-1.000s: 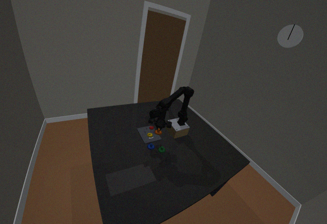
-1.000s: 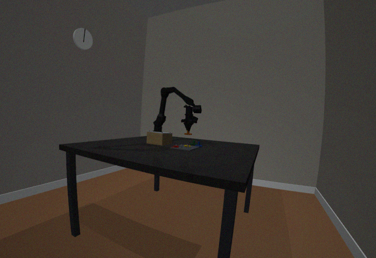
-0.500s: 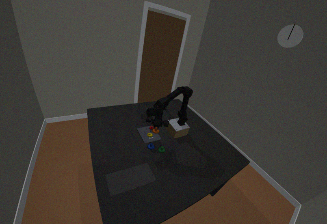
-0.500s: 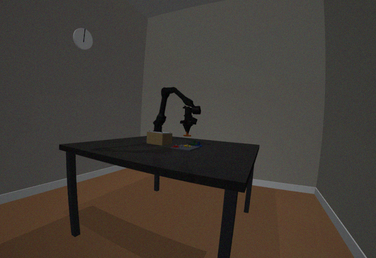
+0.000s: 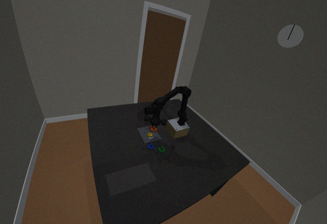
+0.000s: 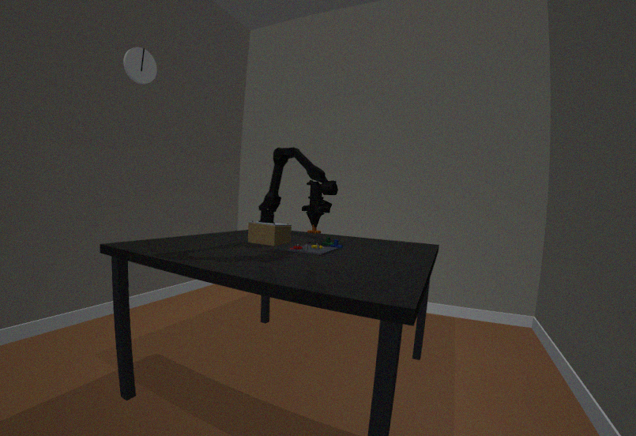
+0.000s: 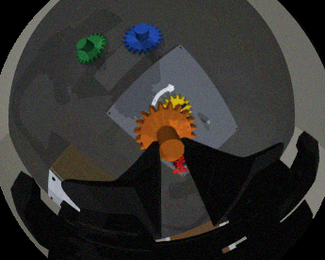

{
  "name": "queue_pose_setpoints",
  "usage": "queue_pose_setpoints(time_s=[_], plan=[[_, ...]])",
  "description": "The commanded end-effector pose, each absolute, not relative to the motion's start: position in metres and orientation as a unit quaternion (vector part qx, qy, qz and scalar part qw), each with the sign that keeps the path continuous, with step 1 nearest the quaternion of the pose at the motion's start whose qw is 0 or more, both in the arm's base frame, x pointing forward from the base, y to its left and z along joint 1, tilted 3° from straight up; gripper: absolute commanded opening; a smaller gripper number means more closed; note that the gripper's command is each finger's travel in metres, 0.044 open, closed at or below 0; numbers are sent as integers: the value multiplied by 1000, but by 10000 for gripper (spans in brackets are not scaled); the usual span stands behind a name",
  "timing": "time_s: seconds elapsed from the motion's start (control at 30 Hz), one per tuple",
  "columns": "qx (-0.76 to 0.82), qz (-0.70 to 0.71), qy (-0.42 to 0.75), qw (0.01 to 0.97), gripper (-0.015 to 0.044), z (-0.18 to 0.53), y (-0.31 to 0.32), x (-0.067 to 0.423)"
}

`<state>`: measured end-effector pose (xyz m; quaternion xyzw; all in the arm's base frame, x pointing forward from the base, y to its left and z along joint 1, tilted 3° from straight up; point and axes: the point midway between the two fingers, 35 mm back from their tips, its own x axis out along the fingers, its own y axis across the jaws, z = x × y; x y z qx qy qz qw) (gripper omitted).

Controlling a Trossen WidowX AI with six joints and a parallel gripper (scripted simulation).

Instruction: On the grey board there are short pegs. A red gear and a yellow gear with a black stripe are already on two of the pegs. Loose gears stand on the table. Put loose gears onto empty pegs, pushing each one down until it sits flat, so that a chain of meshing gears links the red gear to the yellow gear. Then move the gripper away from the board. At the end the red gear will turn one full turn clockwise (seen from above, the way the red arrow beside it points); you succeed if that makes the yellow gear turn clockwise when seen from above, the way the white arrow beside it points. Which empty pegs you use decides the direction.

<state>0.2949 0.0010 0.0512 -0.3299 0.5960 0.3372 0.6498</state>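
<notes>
My gripper is shut on the knob of the orange gear and holds it in the air above the grey board. The yellow gear sits on the board, partly hidden by the orange gear in the wrist view. The red gear is mostly hidden there by the orange gear and fingers. An empty peg stands beside the yellow gear. The blue gear and green gear stand on the table.
The arm's wooden base box stands beside the board. A lighter grey rectangle lies on the table. The white arrow is beside the yellow gear.
</notes>
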Motion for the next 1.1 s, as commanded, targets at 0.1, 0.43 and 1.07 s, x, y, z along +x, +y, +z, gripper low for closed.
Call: queue_pose_setpoints(time_s=[0.1, 0.43, 1.07], plan=[[-331, 341, 595, 648, 0, 45, -13, 296], [-332, 342, 595, 647, 0, 37, -35, 296], [-334, 343, 595, 645, 0, 30, -58, 294]])
